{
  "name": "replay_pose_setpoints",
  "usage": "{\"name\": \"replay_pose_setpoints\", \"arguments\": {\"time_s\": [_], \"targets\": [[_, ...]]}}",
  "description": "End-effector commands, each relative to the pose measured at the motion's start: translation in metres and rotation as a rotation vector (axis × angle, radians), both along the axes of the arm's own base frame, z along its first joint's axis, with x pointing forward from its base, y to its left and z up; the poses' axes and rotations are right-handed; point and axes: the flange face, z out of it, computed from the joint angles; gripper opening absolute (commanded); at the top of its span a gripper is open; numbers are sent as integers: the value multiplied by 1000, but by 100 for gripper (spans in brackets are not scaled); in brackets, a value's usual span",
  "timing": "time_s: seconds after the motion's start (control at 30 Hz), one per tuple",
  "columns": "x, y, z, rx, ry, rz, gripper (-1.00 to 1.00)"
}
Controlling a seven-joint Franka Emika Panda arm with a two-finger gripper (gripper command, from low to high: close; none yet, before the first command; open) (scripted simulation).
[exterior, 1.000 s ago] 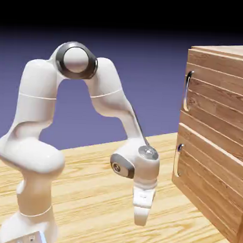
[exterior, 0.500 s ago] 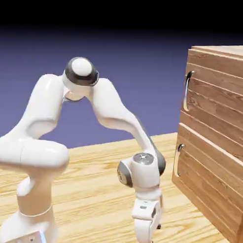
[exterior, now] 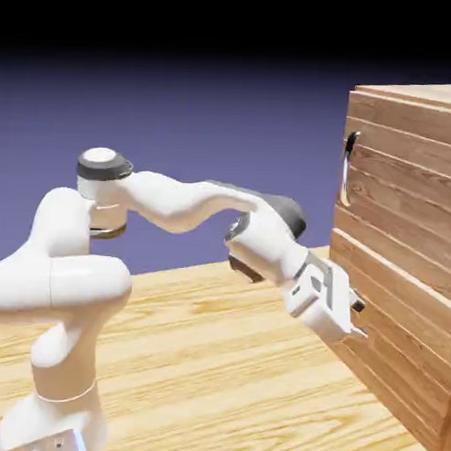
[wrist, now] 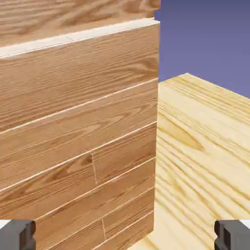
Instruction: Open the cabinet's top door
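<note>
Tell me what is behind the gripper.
Behind the gripper stands the cabinet, its lower panel. The hand covers that panel's handle, so it cannot be seen. The top door shows above, shut.

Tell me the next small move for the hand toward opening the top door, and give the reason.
Probably raise the hand toward the top door's handle. The hand sits low, in front of the cabinet's lower panel, with its fingers wide apart and nothing between them, while the hand view shows only lower planks and table, no handle. The handle is well above the hand.
</note>
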Motion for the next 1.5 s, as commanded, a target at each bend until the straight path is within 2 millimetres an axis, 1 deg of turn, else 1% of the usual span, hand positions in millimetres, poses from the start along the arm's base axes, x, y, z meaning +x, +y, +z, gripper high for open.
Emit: {"name": "replay_pose_setpoints", "arguments": {"time_s": [0.0, 0.1, 0.2, 0.23, 0.27, 0.3, 0.4, 0.43, 0.47, 0.5, 0.77, 1.0, 1.23, 1.47], "targets": [[4, 15, 15, -24, -52, 44, 0], [9, 69, 60, -93, -211, 192, 0], [5, 132, 102, -156, -371, 358, 0], [2, 147, 111, -169, -406, 397, 0], [2, 147, 111, -169, -406, 397, 0], [15, 147, 112, -170, -406, 397, 0], [51, 145, 111, -169, -406, 397, 0], [52, 145, 111, -169, -406, 397, 0], [52, 145, 111, -169, -406, 397, -100], [52, 145, 111, -169, -406, 397, -100], [-13, 114, 111, -130, -424, 587, -100], [-59, 80, 111, -99, -436, 737, -100], [-95, 47, 111, -71, -446, 865, -100], [-122, 14, 111, -45, -453, 977, -100]]}}
